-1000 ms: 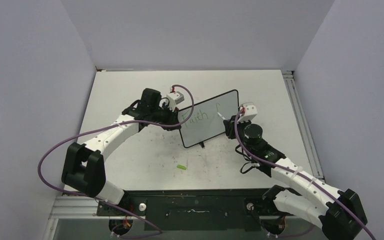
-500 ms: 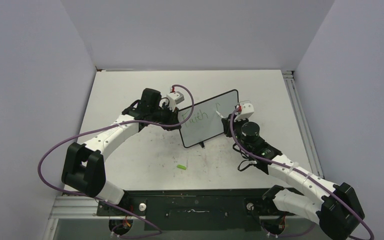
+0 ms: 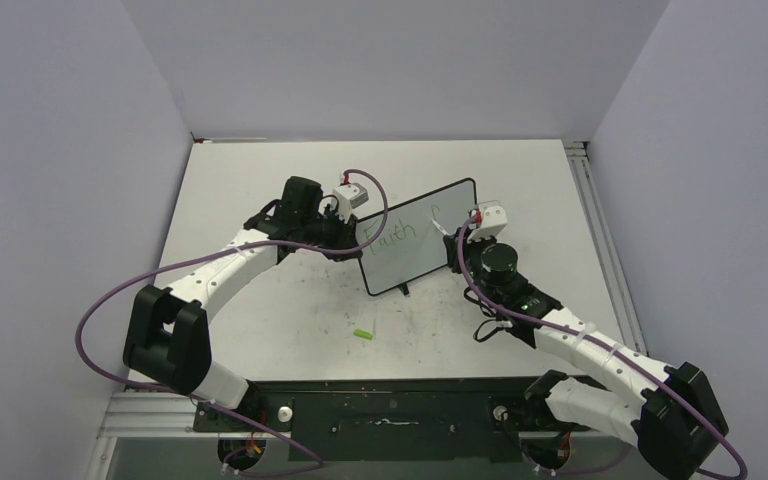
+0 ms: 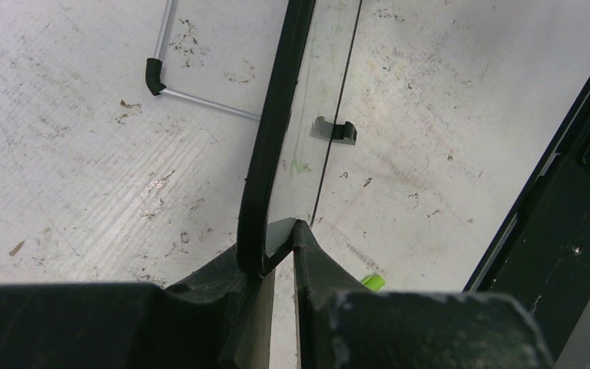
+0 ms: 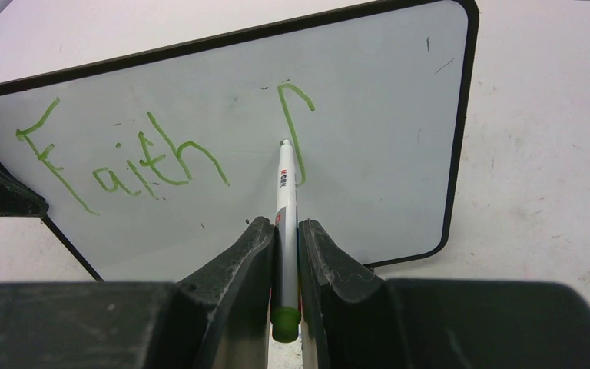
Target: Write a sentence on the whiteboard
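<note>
The whiteboard [image 3: 422, 240] stands upright mid-table, black-framed, tilted face toward the right arm. Green writing on it reads "Faith" [image 5: 123, 165] plus one hooked stroke [image 5: 296, 123]. My left gripper [image 3: 355, 243] is shut on the whiteboard's left edge [image 4: 265, 177], seen edge-on in the left wrist view. My right gripper [image 5: 284, 227] is shut on a white marker [image 5: 284, 200] with a green end; its tip touches the board beside the hooked stroke. The right gripper also shows in the top view [image 3: 457, 238].
A small green marker cap [image 3: 363, 333] lies on the scuffed white tabletop [image 3: 260, 180] in front of the board; it also shows in the left wrist view [image 4: 372, 282]. The board's metal stand leg [image 4: 192, 96] and black foot [image 4: 334, 131] rest on the table. Grey walls enclose three sides.
My right arm moved only slightly, keeping the marker tip at the board's right part. The left arm and the board have not moved.
</note>
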Available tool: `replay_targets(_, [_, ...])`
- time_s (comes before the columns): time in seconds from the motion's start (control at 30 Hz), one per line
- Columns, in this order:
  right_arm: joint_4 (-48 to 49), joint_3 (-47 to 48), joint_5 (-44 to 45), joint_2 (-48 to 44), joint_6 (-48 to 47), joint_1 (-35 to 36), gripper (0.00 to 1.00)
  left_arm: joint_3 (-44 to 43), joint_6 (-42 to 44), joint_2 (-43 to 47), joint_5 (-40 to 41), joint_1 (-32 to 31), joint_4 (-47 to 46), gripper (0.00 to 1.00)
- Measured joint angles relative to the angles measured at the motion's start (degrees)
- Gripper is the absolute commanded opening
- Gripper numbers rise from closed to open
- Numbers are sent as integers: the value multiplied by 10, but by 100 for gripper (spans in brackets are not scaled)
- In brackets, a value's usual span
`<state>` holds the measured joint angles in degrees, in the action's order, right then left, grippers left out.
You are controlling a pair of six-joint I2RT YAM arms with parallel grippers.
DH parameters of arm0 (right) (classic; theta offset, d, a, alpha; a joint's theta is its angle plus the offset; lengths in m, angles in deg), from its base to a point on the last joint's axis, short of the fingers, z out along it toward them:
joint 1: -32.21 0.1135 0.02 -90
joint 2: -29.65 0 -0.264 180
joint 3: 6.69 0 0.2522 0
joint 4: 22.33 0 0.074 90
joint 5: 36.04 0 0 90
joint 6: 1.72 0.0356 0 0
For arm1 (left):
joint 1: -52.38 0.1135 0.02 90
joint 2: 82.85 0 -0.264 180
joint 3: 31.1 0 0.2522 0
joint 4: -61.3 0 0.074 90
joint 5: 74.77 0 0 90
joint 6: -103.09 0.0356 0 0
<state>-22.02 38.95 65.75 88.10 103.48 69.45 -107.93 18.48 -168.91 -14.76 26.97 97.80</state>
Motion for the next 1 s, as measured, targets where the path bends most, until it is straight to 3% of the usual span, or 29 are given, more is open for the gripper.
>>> replay_targets(1.0, [0,0,13,-25,-10,-17,5,0,0,0,0,0,0,0])
